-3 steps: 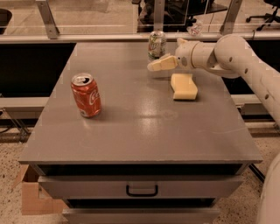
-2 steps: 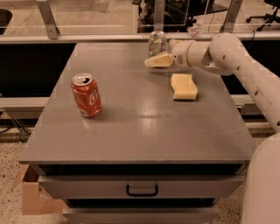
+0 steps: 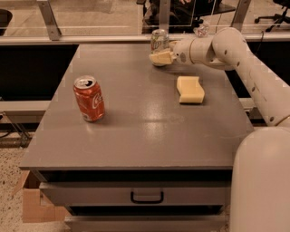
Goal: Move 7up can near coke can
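Over the last second the gripper (image 3: pixel 161 57) has crept from beside the yellow foam block (image 3: pixel 190 89) toward 11 o'clock. It now sits against the base of the 7up can (image 3: pixel 159 40), on the can's near side. I cannot tell whether it is closed on the can or only pressed up to it, because the gripper's cream body hides the contact. The can stands upright at the far edge of the desk (image 3: pixel 145 136), at about 12 o'clock, in much the same spot as before.

In my judgement the approach is nearly done, while the grasp is unconfirmed and the carry has not begun.

The coke can (image 3: pixel 89 99) has not shifted. It stands upright at about 9 o'clock on the desk, well apart from the 7up can. The carry would therefore run toward 7 or 8 o'clock and pass left of the foam block, which lies at about 2 o'clock.

The desk top is flat, grey and slightly glossy, with 1 drawer handle (image 3: pixel 147 197) on its front. A cardboard box (image 3: pixel 31 206) sits on the speckled floor at 7 o'clock. Beyond the far edge there is a glass partition with metal posts, and an office chair (image 3: pixel 272 13) stands behind it at 1 o'clock.
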`<state>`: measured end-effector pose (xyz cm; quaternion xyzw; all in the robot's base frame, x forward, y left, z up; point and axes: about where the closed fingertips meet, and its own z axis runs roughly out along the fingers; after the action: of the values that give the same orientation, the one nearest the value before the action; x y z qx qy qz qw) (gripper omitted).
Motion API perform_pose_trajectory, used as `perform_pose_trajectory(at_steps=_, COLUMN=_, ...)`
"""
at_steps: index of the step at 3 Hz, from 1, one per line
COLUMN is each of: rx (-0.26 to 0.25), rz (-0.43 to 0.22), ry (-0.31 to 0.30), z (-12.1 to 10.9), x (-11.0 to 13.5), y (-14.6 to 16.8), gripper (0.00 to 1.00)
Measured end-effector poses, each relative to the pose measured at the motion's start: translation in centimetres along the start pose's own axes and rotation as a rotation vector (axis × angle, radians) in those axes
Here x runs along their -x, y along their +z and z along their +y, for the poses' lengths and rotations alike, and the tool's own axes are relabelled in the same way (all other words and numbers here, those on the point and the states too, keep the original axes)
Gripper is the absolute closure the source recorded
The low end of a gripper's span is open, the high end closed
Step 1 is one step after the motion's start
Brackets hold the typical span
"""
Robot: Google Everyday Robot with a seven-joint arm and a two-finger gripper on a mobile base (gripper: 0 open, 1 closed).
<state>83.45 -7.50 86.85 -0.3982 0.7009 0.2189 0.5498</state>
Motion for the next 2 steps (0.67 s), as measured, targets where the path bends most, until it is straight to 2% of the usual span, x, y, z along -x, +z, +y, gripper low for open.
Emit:
perform_pose_trajectory(at_steps=1, rx=0.07, rz=-0.012, ry=0.013, z=1.2, x=2.3, y=-2.2, gripper=0.95)
perform_pose_trajectory(at_steps=2, rx=0.264, rz=-0.023, ry=-0.002, z=6.6, x=3.7, y=-4.6, gripper=1.0)
